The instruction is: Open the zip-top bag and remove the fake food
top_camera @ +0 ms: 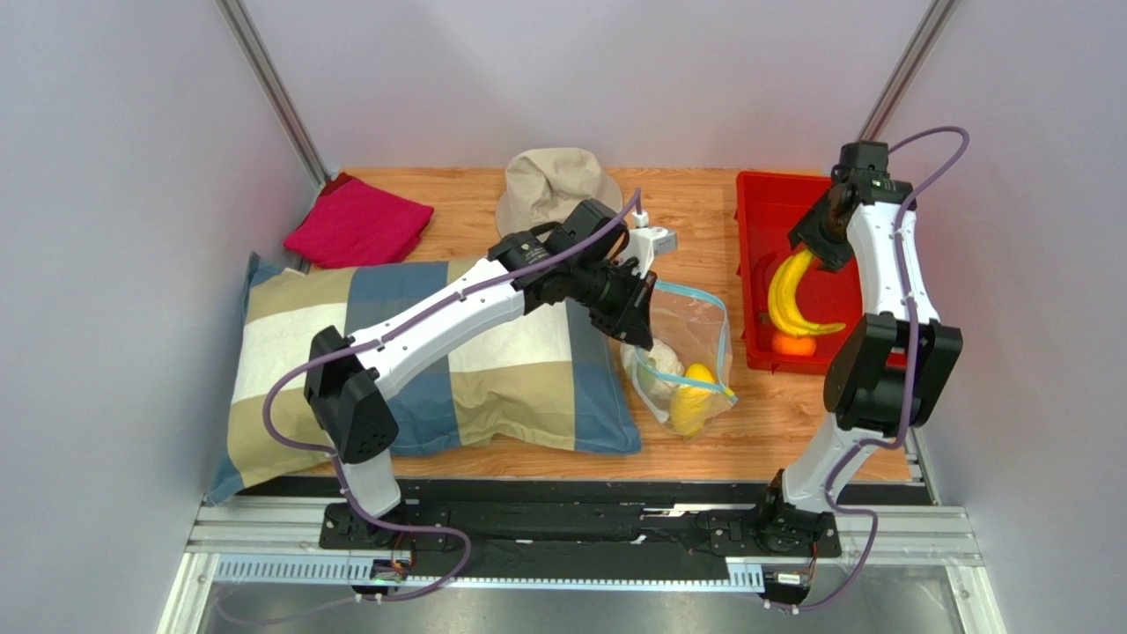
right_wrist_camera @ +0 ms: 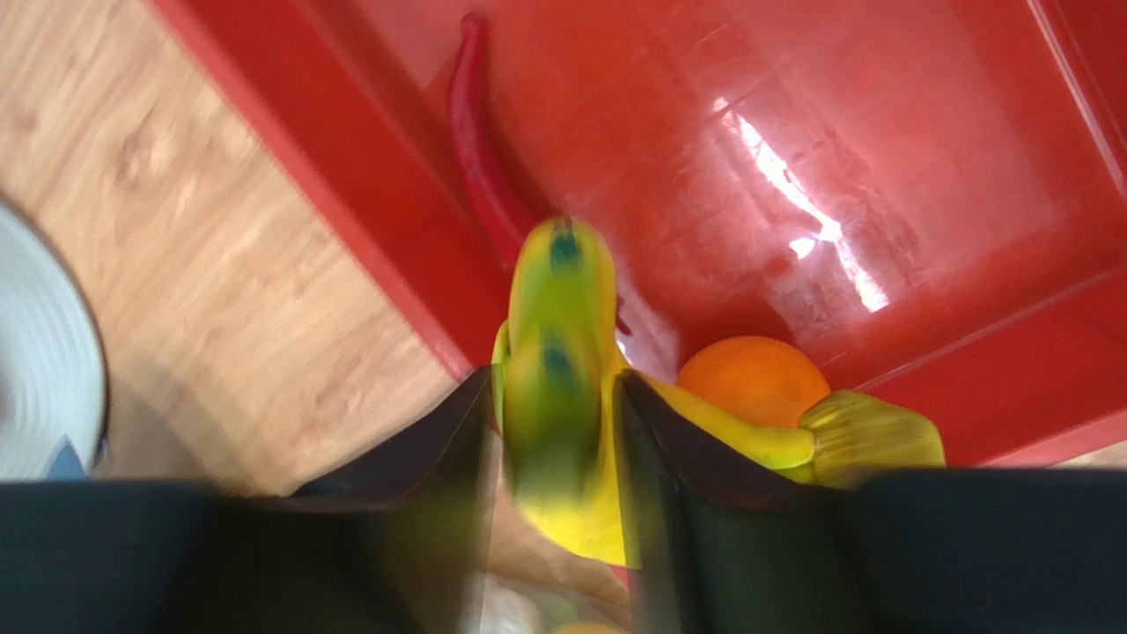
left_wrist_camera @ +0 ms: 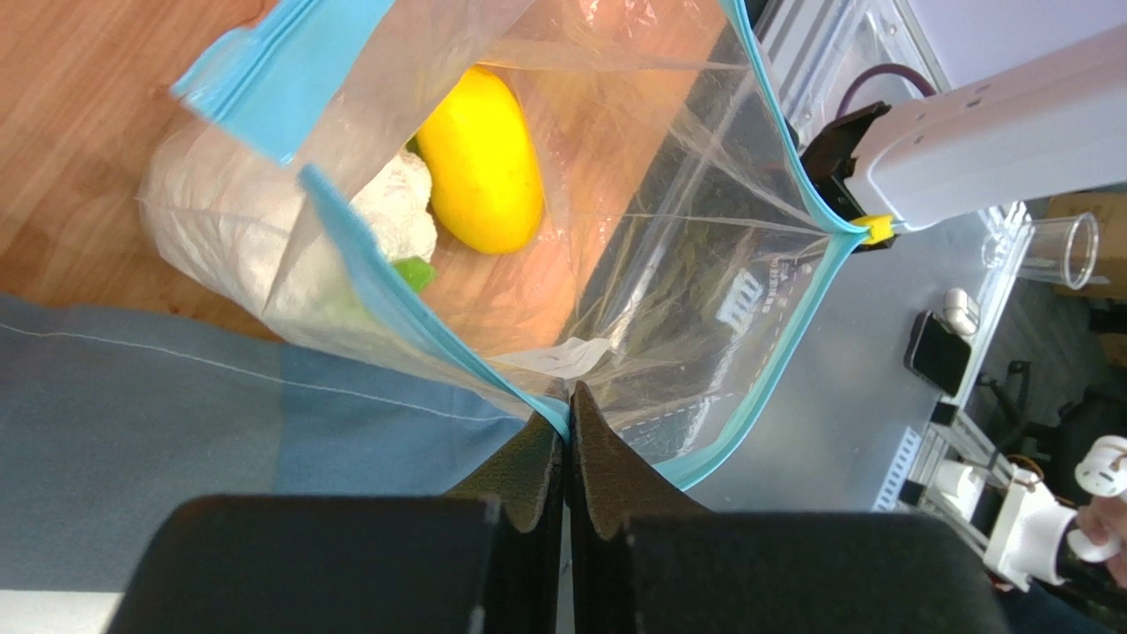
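The clear zip-top bag [top_camera: 691,333] [left_wrist_camera: 662,264] lies by the pillow with its mouth open. My left gripper [top_camera: 635,311] [left_wrist_camera: 569,403] is shut on its light blue zip strip. Inside are fake food pieces: a yellow oval fruit [top_camera: 692,396] [left_wrist_camera: 490,159] and a white-and-green cauliflower [left_wrist_camera: 397,211]. My right gripper [top_camera: 810,245] [right_wrist_camera: 556,396] hangs over the red tray [top_camera: 761,198] [right_wrist_camera: 331,198]. A yellow banana [top_camera: 790,297] [right_wrist_camera: 562,344] is between its fingers, blurred, with a gap at the left finger. An orange [right_wrist_camera: 751,381] and a red pepper piece [right_wrist_camera: 476,145] lie in the tray.
A checked blue and tan pillow [top_camera: 437,357] fills the left of the wooden table under my left arm. A beige hat [top_camera: 556,185] sits at the back middle and a folded red cloth [top_camera: 357,222] at the back left. Grey walls close in both sides.
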You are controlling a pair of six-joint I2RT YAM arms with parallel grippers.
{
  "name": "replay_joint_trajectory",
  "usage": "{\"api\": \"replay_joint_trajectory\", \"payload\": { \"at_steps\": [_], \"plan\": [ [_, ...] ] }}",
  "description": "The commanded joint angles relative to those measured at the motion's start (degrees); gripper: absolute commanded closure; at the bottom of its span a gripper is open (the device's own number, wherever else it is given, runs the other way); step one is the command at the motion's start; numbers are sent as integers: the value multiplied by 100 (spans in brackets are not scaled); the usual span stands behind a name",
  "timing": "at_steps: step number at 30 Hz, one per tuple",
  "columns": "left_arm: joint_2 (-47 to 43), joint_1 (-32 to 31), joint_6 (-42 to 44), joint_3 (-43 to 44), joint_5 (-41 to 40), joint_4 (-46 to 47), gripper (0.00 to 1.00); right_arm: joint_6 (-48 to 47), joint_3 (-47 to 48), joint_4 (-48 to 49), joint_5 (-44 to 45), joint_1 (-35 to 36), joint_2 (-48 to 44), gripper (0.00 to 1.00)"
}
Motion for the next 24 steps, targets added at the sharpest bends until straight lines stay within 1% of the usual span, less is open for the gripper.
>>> {"api": "replay_joint_trajectory", "payload": {
  "at_steps": [1, 3, 6, 8, 9, 10, 13, 14, 16, 17, 18, 19, 20, 22, 23, 24],
  "plan": [
    [48, -11, 412, 378, 86, -208, 100, -345, 403, -548, 750, -80, 608, 31],
    [75, -11, 412, 431, 113, -235, 100, -398, 650, -864, 865, -89, 748, 21],
    [110, -11, 368, 493, 140, -226, 100, -495, 756, -1129, 778, -80, 671, 18],
    [153, -19, 307, 537, 166, -208, 100, -591, 642, -1147, 515, -36, 329, 14],
    [171, -11, 272, 546, 184, -182, 100, -609, 433, -1139, 435, 51, 171, 13],
    [206, -11, 237, 580, 218, -165, 100, -635, 326, -1147, 243, 104, -240, 13],
    [302, -11, 35, 642, 315, -94, 100, -662, -245, -1182, -161, 342, -892, 13],
    [320, -11, -79, 642, 333, -77, 100, -662, -385, -1200, -233, 420, -1373, 13],
    [347, -11, -185, 616, 359, 11, 100, -723, -814, -1279, -443, 710, -1833, 13],
    [347, -19, -281, 599, 359, 55, 100, -732, -931, -1323, -453, 998, -2340, 13],
    [338, -11, -317, 581, 342, 107, 100, -776, -1062, -1427, -462, 1132, -2562, 13],
    [338, -19, -352, 581, 324, 125, 100, -759, -1264, -1463, -462, 1429, -2834, 13],
    [338, -11, -387, 581, 298, 134, 100, -732, -1344, -1533, -549, 1823, -3237, 14],
    [329, -11, -397, 625, 193, 134, 100, -584, -1476, -1727, -778, 2203, -3626, 15],
    [321, -11, -414, 642, 149, 126, 100, -496, -1494, -1771, -822, 2562, -3793, 17],
    [321, -11, -423, 668, 122, 134, 100, -382, -1520, -1850, -866, 2722, -4091, 18]
  ]
}}
